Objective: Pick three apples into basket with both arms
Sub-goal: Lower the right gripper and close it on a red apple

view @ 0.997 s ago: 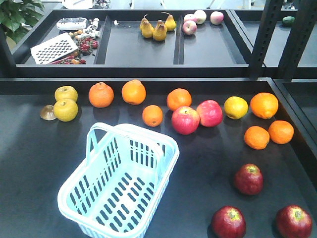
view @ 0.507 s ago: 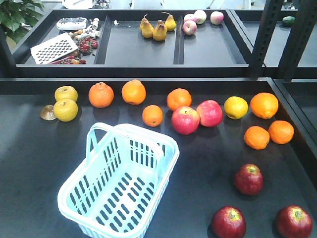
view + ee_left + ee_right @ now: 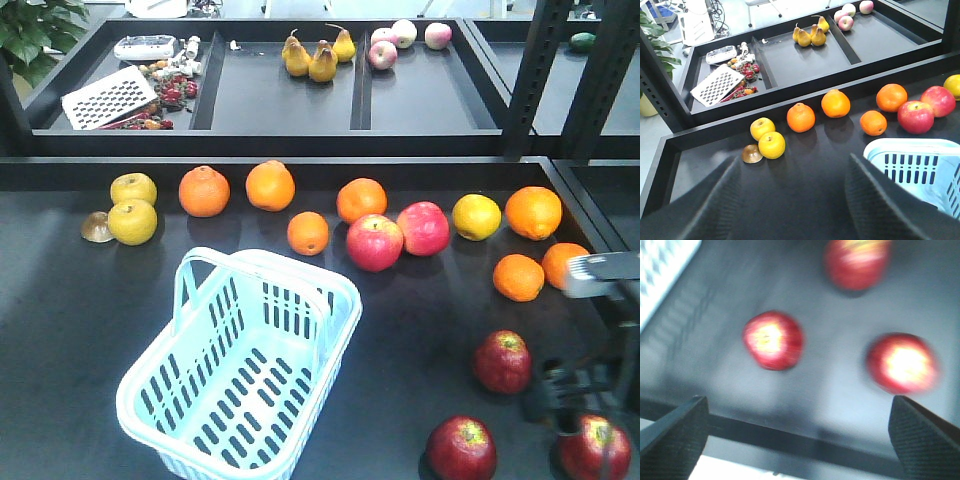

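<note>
Right wrist view, blurred, shows our right claw (image 3: 797,432) spread wide above the three dark red apples (image 3: 772,340), which lie apart from one another on the black worktop (image 3: 420,330), to the right of the empty blue basket (image 3: 345,310). Our left claw (image 3: 795,205) hangs wide too, holding nothing, over the worktop left of the basket. We judge the reach is for a first apple: centre the claw over one fruit, straddle its widest part, and stay clear of its neighbours so none rolls.
</note>
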Robot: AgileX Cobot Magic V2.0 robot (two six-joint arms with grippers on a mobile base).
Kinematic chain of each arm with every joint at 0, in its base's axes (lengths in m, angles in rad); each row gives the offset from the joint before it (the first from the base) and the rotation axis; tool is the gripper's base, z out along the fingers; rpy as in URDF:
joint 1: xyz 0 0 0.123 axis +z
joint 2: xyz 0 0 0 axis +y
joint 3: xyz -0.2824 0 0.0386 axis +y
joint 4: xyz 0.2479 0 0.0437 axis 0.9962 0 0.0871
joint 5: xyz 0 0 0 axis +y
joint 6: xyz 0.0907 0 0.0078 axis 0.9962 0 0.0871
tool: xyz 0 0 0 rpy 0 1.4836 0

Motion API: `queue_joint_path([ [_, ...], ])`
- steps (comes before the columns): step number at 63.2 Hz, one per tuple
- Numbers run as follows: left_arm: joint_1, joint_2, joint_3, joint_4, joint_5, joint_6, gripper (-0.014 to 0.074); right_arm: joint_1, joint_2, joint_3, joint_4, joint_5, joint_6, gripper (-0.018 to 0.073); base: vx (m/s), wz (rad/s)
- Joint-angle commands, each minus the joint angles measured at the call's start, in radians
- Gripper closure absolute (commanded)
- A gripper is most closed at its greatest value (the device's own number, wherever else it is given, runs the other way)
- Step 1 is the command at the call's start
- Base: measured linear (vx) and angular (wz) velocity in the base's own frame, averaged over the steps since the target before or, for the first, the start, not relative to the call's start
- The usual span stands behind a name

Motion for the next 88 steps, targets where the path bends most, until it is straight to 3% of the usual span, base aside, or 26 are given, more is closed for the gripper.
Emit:
queue_joint_path([
  [1,0.002,0.005,-0.020,0.012,-0.059,-0.008,0.0158,0.056,0.065,-0.031,0.005,-0.088,-0.002,-0.0146,0.00,0.00],
  [22,0.002,0.005,-0.020,0.012,-0.059,-0.008,0.0158,0.211,0.295,-0.031,-0.088,-0.270,0.098,-0.0146,0.00,0.00],
  [59,0.002,0.005,-0.020,0.012,-0.059,-0.008,0.0158,0.220,0.605,-0.031,-0.117,-0.415,0.102,-0.0116,0.00,0.00],
  [72,0.002,0.005,-0.020,0.012,-0.059,-0.008,0.0158,0.220,0.642,-0.031,-0.117,-0.463,0.099,-0.0010,0.00,0.00],
  [88,0.002,0.005,-0.020,0.012,-0.059,-0.008,0.0158,0.220,0.647,-0.031,-0.106,-0.459,0.101,0.0237,0.00,0.00],
])
